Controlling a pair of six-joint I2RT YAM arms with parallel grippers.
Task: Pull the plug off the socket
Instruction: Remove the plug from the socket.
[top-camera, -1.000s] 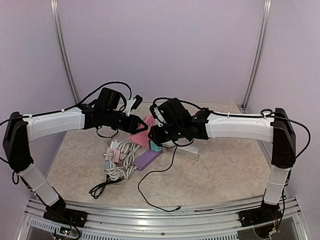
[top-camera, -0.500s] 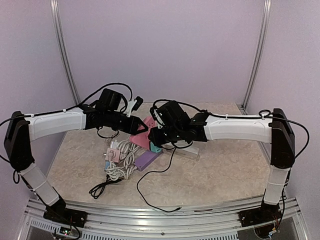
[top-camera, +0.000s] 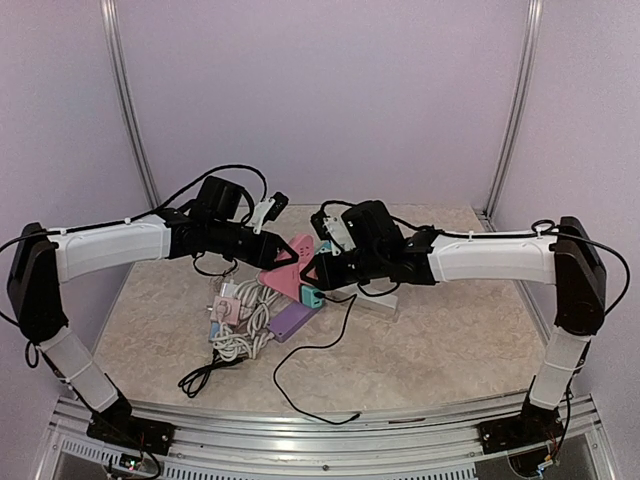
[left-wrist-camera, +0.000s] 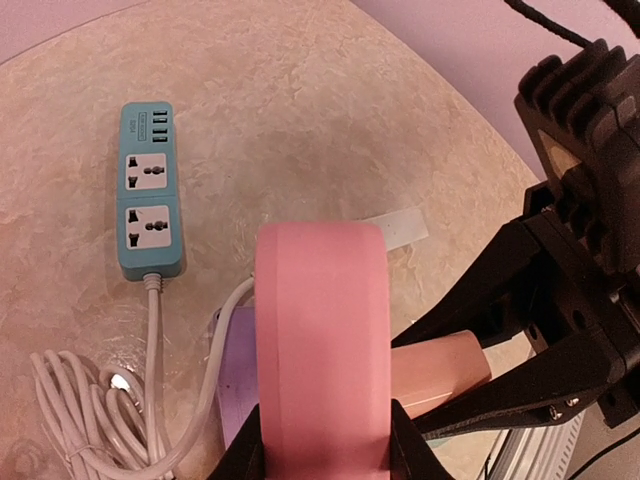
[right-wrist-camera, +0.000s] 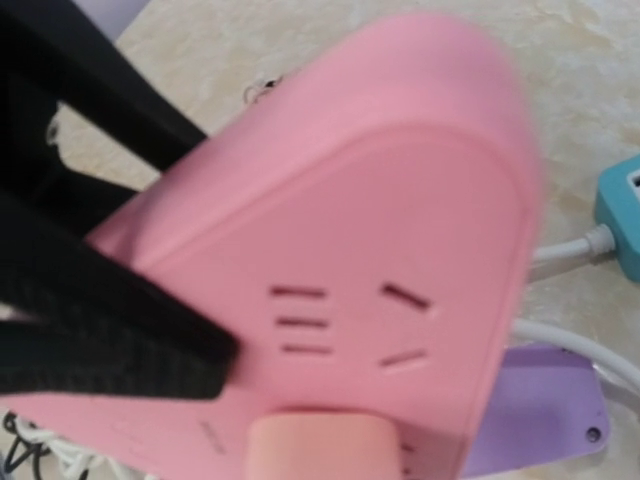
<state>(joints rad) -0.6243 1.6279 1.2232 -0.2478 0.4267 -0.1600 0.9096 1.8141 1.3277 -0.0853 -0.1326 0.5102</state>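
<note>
A pink power socket block (top-camera: 291, 260) is held off the table by my left gripper (top-camera: 281, 262). In the left wrist view the block (left-wrist-camera: 320, 330) stands edge-on, clamped between the jaws of the left gripper (left-wrist-camera: 322, 452). A pale pink plug (left-wrist-camera: 447, 372) sticks out of its right face. My right gripper (top-camera: 313, 272) is shut on that plug, with a black finger (left-wrist-camera: 520, 395) on either side. In the right wrist view the plug (right-wrist-camera: 320, 447) sits against the socket face (right-wrist-camera: 380, 250); no pins show.
On the table below lie a teal power strip (left-wrist-camera: 150, 190), a purple strip (top-camera: 297, 318) and a bundle of white cables (top-camera: 245, 328). A black cable (top-camera: 300, 385) trails toward the front edge. A white strip (top-camera: 372, 303) lies under the right arm.
The right arm's wrist has drawn back to the right while keeping its grip on the plug. The left arm and pink socket stay almost still.
</note>
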